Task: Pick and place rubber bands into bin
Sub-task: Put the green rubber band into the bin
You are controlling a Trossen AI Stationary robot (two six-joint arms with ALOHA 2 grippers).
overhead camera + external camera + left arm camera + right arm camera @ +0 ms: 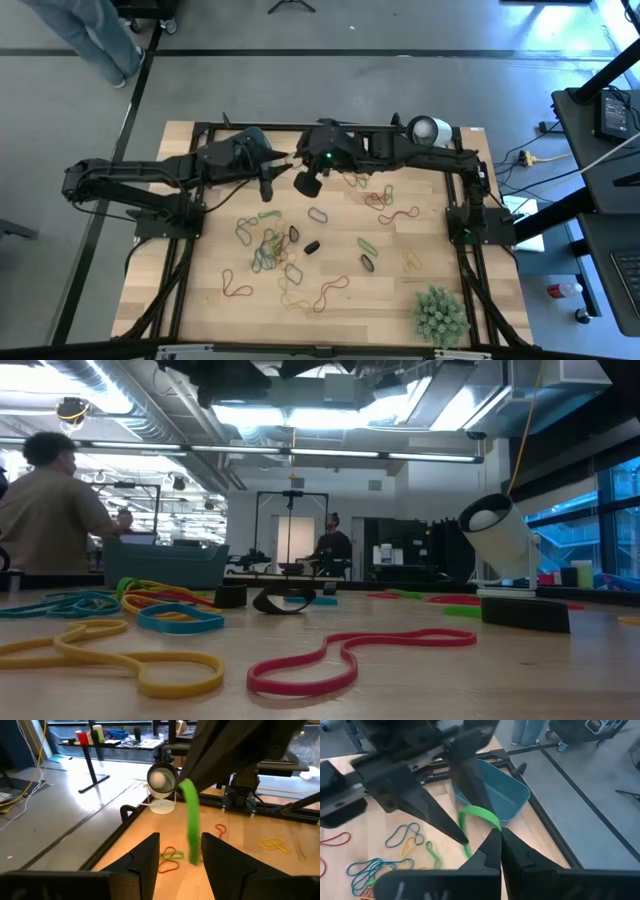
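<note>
Two grippers meet above the far edge of the table [200,300], near the middle of that edge. The right gripper [500,836] has its dark, tapered fingers pressed together on a green rubber band [479,815], a flat, glossy loop that arches from the fingertips. The left gripper [180,851] stands with its fingers spread, and the same green band hangs as a limp strip between them in the left wrist view; we cannot tell whether they touch it.

The bin [496,794] is a smooth teal plastic tub with rounded corners and low walls, set at the far edge just beside the grippers, largely under the left arm in the high view.

The remaining rubber bands [268,248] lie loose across the middle of the pale, planked wooden table: thin floppy loops in green, red, orange, yellow, blue and dark tones, some tangled left of centre, others well apart toward the right edge.

A white cup-like cylinder [430,129] stands tilted at the far right corner. A spiky green ball [440,314] sits at the near right corner.

We read no label or writing anywhere.
</note>
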